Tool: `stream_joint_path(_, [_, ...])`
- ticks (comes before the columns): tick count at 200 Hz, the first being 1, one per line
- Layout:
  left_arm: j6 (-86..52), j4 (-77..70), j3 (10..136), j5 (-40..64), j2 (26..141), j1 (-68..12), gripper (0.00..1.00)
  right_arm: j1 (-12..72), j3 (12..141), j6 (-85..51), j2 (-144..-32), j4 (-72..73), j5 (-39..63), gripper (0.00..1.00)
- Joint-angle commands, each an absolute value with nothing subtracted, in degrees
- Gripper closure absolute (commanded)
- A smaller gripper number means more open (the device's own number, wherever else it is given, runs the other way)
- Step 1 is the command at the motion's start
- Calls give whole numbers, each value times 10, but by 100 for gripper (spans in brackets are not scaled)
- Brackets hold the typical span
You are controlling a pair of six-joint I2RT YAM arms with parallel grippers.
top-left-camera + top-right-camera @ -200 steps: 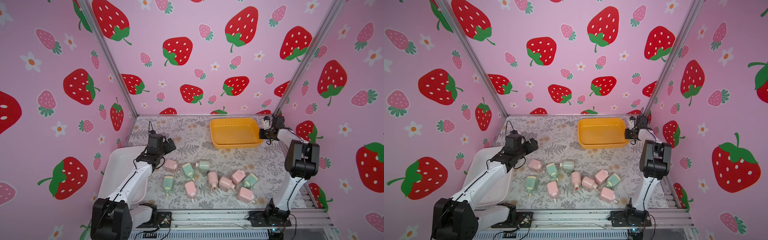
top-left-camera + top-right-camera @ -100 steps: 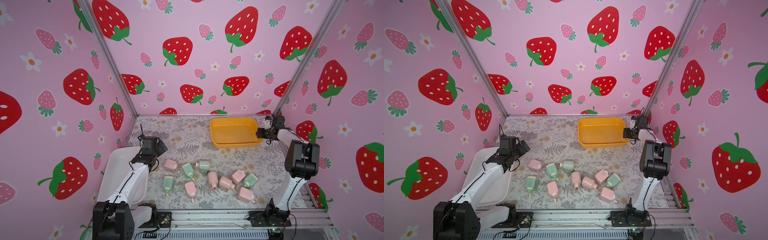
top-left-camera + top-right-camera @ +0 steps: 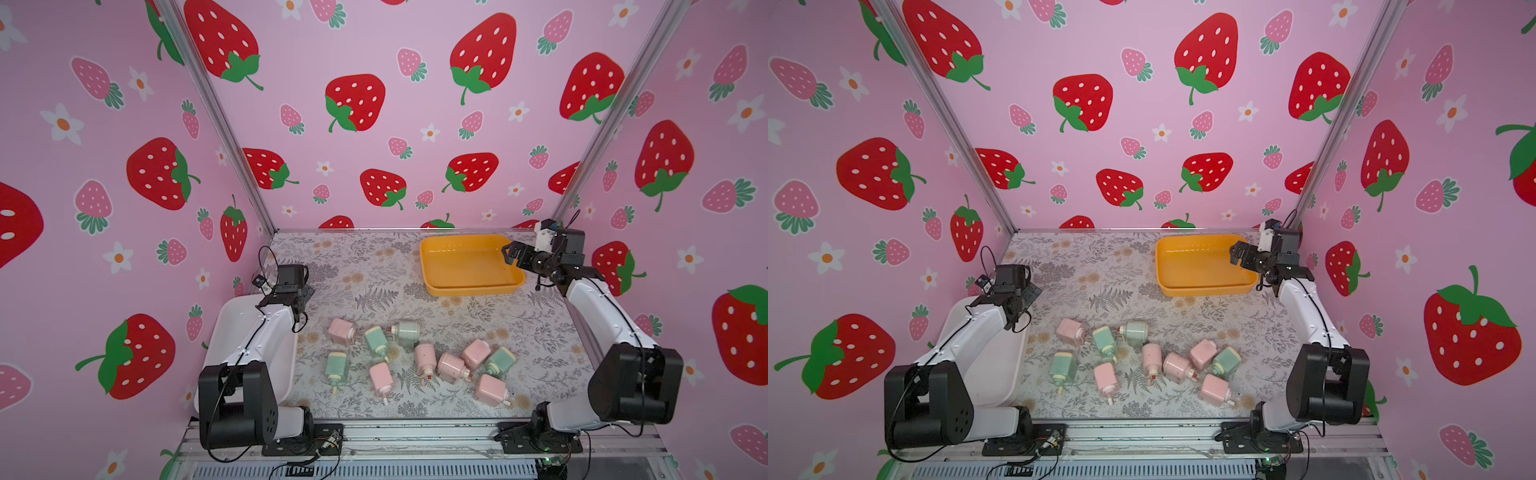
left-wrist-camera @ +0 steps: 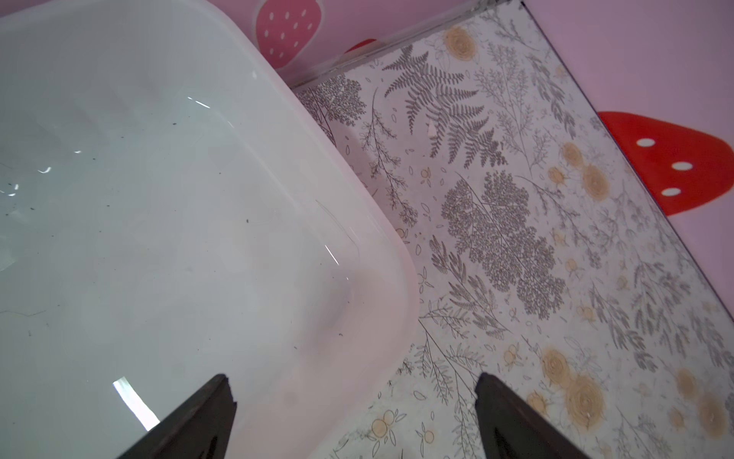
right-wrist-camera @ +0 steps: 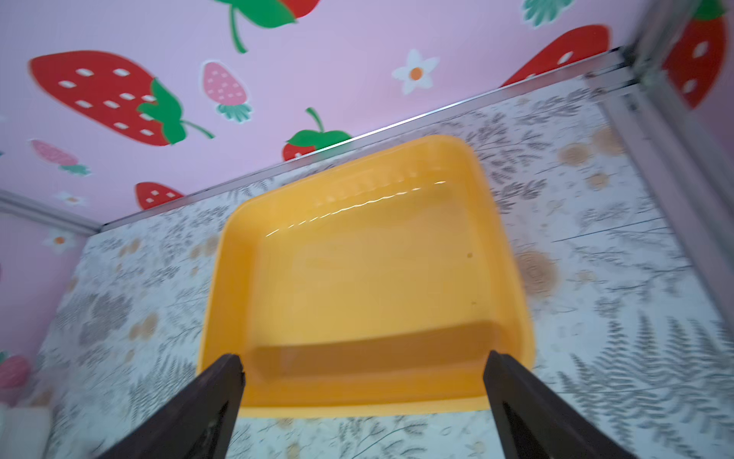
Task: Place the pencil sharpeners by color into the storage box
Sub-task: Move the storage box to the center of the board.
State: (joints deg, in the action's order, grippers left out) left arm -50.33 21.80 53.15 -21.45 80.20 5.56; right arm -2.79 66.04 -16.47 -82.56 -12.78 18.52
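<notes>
Several pencil sharpeners lie loose at the front middle of the table, some pale pink, some mint green, none held. An orange storage box stands empty at the back right. My right gripper hovers open at its right rim, nothing between its fingers. My left gripper is open and empty over the far corner of a white box, well back from the sharpeners.
The white box sits along the table's left edge, partly under my left arm. Pink strawberry walls close in the table on three sides, with metal corner posts. Bare floral tabletop lies between the two boxes.
My right gripper has gone from shut to open beside the orange box's rim. My left gripper has swung left, away from the sharpeners, to the white box's corner.
</notes>
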Motion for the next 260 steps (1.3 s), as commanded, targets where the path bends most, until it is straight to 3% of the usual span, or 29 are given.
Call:
stream_joint_path(1, [-526, 238, 579, -219, 828, 81, 0, 33, 628, -204, -798, -117, 226, 0])
stream_joint_path(69, [-573, 237, 650, -212, 897, 128, 2, 164, 640, -165, -764, -173, 118, 0])
stream_joint_path(175, [-627, 348, 826, -205, 1073, 153, 6, 182, 649, -166, -702, -180, 138, 0])
stream_joint_path(225, [-625, 334, 824, -179, 1114, 152, 17, 183, 665, -165, -705, -210, 122, 0])
stream_joint_path(260, [-612, 304, 812, -147, 1122, 143, 34, 184, 649, -158, -680, -224, 107, 0])
